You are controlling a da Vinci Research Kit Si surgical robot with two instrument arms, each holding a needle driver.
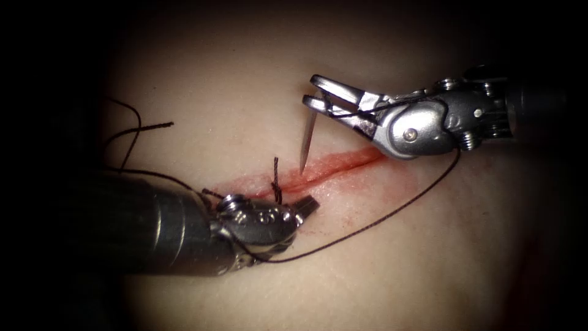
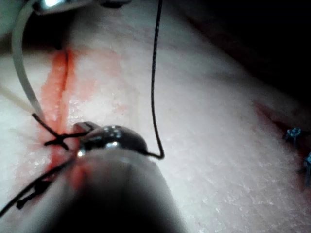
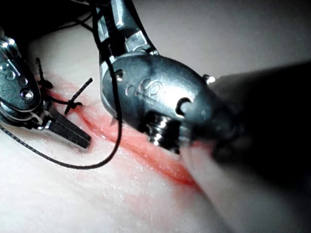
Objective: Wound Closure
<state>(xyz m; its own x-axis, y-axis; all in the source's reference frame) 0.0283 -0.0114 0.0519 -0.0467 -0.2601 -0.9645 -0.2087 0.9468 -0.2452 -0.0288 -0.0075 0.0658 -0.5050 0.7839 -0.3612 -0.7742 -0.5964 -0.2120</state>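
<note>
Needle (image 1: pixel 308 140) hangs from my right tool (image 1: pixel 320 97), jaws clamped near its blunt end, long axis running straight down to a tip just above the cut (image 1: pixel 331 165), not in the tissue (image 1: pixel 429 245). My left tool (image 1: pixel 306 205) sits nearer the knot (image 1: pixel 276 184), jaws closed, apparently empty; thread (image 1: pixel 392 211) partly hidden beneath it.

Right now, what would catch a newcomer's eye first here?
The right arm's silver tool holds a curved steel needle near its blunt end, the tip just above the red cut in the pale tissue. Left of it stands a knotted dark stitch, with the left arm's tool shut beside it.
</note>
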